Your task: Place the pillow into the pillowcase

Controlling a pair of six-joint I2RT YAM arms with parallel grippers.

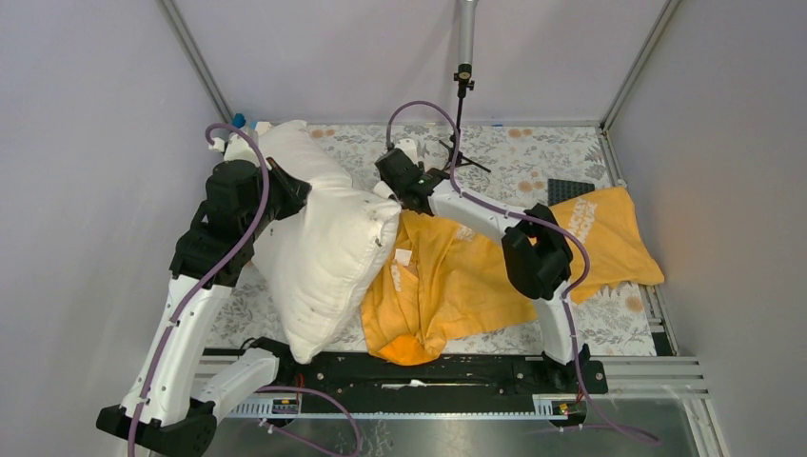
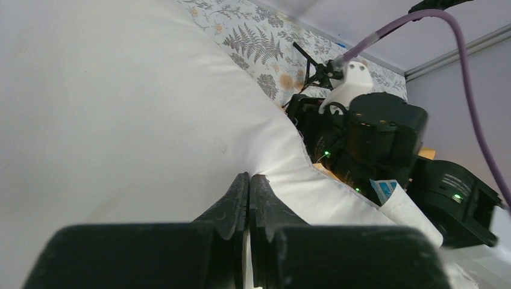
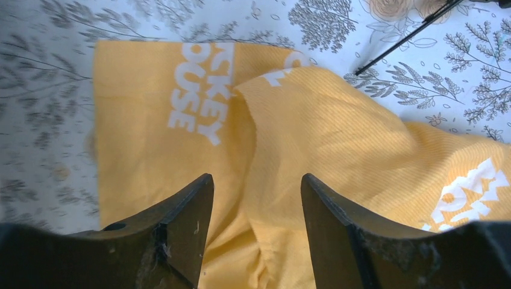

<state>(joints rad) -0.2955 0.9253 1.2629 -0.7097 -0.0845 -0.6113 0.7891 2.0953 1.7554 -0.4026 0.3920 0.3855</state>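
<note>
Floral bench (image 1: 533, 152) inside grey walls. The pillow (image 1: 328, 257), soft, bulky and probably light, leans at left, its cover pinched in the closed left end effector (image 2: 249, 192). The limp pillowcase (image 1: 457, 286) lies just beside it, spread rightward beneath the right end effector (image 3: 256, 186), whose jaws stand apart and empty. A hem edge looks the best hold.

The pillow (image 1: 328, 252), white, plump and slightly wrinkled, slants across the left half of the floral table (image 1: 533, 152), from its far left corner to its near edge. The pillowcase (image 1: 457, 286), orange-yellow with white lettering (partly lost in folds), sprawls crumpled over the table's right half, its left edge meeting the pillow.
</note>
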